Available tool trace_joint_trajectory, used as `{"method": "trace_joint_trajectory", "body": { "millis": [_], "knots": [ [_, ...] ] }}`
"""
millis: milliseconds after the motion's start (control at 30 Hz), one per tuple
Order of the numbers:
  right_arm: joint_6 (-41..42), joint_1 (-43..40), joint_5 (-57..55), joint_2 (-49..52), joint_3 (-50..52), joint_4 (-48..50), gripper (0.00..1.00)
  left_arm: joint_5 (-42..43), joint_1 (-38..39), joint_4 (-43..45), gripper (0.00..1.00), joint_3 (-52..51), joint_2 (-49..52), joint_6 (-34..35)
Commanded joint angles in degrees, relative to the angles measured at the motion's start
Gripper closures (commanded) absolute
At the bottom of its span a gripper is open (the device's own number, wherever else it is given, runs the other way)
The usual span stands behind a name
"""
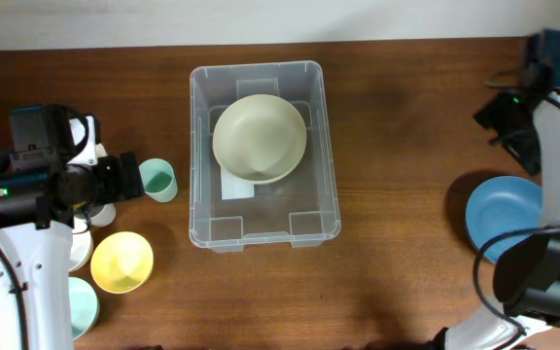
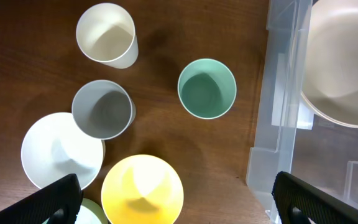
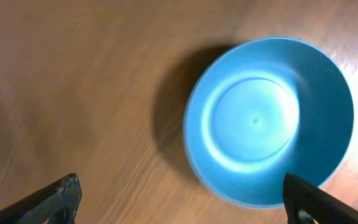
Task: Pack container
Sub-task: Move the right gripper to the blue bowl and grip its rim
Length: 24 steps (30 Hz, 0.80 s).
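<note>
From where I stand the table (image 1: 397,146) carries everything; the container (image 1: 290,209) sits at its middle, upright and open, well apart from both arms; one cream bowl (image 1: 259,137) lies inside it toward the far end, and the near half shows only bare floor and a white label, so I judge the packing barely begun.

The rest waits outside; a blue bowl (image 1: 499,214) rests alone at the right side of the table; at the left lie a yellow bowl (image 1: 122,262), a white bowl (image 2: 58,149) just beside it, and a pale green bowl (image 1: 84,303) nearer the table's edge, partly hidden by the arm; then the cups, all upright: a teal cup (image 1: 157,180) nearest the container, a grey cup (image 2: 102,109) touching or overlapping the white bowl's rim, and a white cup (image 2: 106,34) near the grey one.

The left tool (image 2: 176,186) hangs over this cluster, fingers spread wide and holding nothing; the right tool (image 3: 180,186) hovers over the table by the blue bowl, also spread wide and empty.

By my count one piece is in and seven are left; neither arm has a grip on any of them.
</note>
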State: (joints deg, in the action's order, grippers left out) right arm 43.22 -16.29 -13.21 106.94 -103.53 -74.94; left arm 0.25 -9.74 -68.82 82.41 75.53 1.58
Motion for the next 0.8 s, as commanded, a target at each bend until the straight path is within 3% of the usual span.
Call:
{"method": "trace_joint_trajectory", "body": {
  "millis": [0, 400, 767],
  "knots": [
    [2.9, -3.5, 1.2, 0.3, 6.4, 3.5, 0.01, 0.7, -0.3, 0.0, 0.00, 1.1, -1.0, 0.8],
    [-0.6, -4.0, 5.2, 0.3, 28.6, 27.4, 0.01, 0.7, -0.3, 0.2, 0.00, 1.1, -1.0, 0.8],
    [0.6, -3.5, 3.4, 1.5, 30.1, 30.2, 0.00, 0.7, -0.3, 0.6, 0.00, 1.1, -1.0, 0.8]
  ]
}}
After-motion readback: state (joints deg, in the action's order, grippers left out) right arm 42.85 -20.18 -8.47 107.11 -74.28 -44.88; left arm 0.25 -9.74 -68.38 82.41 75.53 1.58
